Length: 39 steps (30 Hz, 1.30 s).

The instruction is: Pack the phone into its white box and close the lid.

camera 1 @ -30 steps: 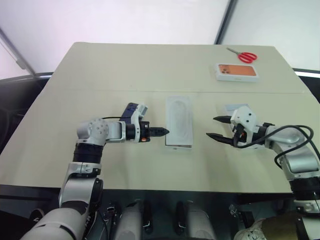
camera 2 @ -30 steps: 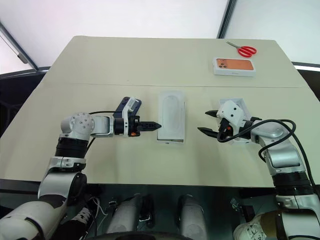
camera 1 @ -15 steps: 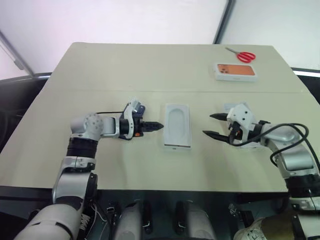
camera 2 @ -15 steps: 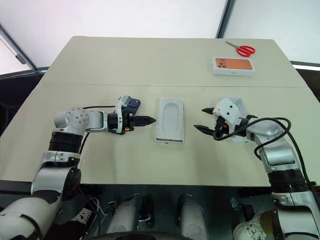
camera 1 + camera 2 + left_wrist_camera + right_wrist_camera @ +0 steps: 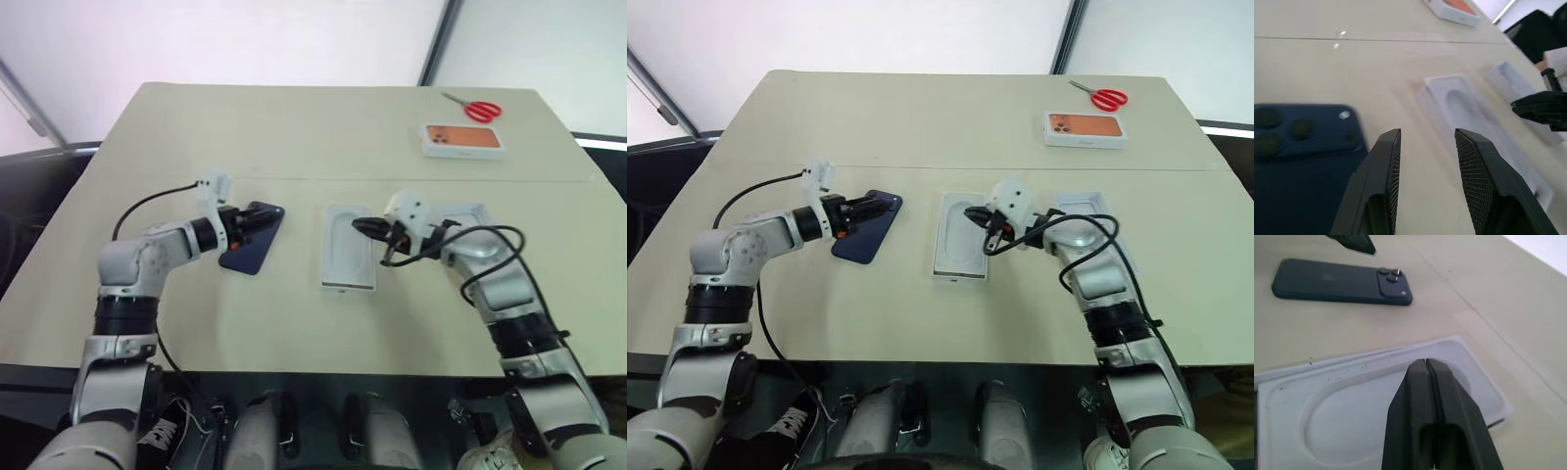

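Note:
The dark navy phone (image 5: 249, 247) lies flat on the table, camera cluster at its far end. My left gripper (image 5: 1425, 132) hovers open over the phone's far end with nothing between its fingers. To the right, a white insert (image 5: 345, 262) with a rounded recess sits in a shallow white tray, which looks like the white box. My right gripper (image 5: 364, 227) is shut and empty, its tip over the insert's far right part. Behind my right forearm lies a white shell with a raised rim (image 5: 1084, 204), apparently the lid, partly hidden by the arm.
A white box with an orange phone picture (image 5: 463, 140) sits at the far right, red-handled scissors (image 5: 478, 110) just beyond it. A seam runs across the table behind the work area. Cables trail from both wrists.
My left gripper drew back to the left from the insert, uncovering the phone, and opened. My right gripper swung left from the lid onto the insert and shut.

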### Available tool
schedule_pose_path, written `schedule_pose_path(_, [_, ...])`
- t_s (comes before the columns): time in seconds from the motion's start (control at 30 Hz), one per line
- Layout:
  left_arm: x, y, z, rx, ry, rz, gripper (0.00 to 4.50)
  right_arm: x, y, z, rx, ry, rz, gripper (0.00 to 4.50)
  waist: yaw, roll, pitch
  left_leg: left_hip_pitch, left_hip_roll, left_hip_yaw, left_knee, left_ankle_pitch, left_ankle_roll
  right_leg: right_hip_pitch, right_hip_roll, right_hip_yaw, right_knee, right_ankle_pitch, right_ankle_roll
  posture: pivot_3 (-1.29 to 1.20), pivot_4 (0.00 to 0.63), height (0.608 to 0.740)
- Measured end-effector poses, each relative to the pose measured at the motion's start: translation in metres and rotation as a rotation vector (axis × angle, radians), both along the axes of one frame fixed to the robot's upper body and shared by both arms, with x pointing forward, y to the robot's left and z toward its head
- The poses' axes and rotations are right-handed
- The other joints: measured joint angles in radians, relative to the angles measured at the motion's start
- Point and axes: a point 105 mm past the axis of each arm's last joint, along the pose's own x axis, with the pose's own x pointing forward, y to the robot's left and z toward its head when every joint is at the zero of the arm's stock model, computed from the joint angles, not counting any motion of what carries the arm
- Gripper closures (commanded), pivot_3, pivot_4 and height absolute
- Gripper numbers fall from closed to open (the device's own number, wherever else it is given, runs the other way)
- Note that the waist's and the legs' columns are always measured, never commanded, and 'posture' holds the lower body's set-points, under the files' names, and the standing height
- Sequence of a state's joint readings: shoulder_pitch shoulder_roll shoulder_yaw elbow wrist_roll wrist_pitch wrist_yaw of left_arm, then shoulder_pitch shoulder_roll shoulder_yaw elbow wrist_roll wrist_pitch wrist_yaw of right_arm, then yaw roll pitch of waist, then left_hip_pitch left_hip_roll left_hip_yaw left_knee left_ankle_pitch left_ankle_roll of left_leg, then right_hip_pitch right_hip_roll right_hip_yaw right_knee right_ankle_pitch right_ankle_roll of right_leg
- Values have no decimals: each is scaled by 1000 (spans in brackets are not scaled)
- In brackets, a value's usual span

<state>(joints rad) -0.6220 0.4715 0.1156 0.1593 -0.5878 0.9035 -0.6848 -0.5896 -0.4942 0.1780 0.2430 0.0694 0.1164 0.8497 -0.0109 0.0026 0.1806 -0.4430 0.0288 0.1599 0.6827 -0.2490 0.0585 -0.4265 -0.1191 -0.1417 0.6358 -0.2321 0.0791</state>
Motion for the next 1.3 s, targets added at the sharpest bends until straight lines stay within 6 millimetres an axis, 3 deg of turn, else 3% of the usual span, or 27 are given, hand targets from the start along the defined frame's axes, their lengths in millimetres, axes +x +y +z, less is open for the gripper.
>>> schedule_pose_path(0.2, [-5, 6, -5, -7, 4, 55, 2647, 10, 16, -17, -127, -34, 40, 4461, -2, 0, 0, 0, 0, 0, 0, 0, 0, 0, 0, 1, 0, 0, 0, 0, 150, 738])
schedule_pose_path(0.4, [-6, 8, 3, -14, -18, 73, 2647, -5, 18, -27, -221, -10, 156, 4461, -3, 0, 0, 0, 0, 0, 0, 0, 0, 0, 1, 0, 0, 0, 0, 0, 150, 738])
schedule_pose_path(0.67, [-3, 11, 2, -8, -18, 98, 2647, -35, 29, -35, -205, 102, 280, 4461, -3, 0, 0, 0, 0, 0, 0, 0, 0, 0, 1, 0, 0, 0, 0, 0, 150, 738])
schedule_pose_path(0.8, [-2, 11, 4, -5, -23, 99, 2647, -33, 29, -34, -205, 92, 262, 4461, -3, 0, 0, 0, 0, 0, 0, 0, 0, 0, 0, 0, 0, 0, 0, 0, 150, 738])
schedule_pose_path(0.97, [-1, 10, 7, -4, -31, 99, 2647, -8, 24, -18, -193, -4, 160, 4461, -4, 0, 0, 0, 0, 0, 0, 0, 0, 0, 0, 0, 0, 0, 0, 0, 150, 738])
schedule_pose_path(1.1, [-1, 10, 6, -5, -30, 98, 2647, -2, 26, 4, -124, -45, 157, 4461, -4, 0, 0, 0, 0, 0, 0, 0, 0, 0, 1, 0, 0, 0, 0, 0, 150, 738])
schedule_pose_path(1.3, [-1, 11, 7, -5, -30, 97, 2647, 14, 22, 16, -104, -91, 93, 4461, -4, 0, 0, 0, 0, 0, 0, 0, 0, 0, 1, 0, 1, 0, 0, 0, 150, 738])
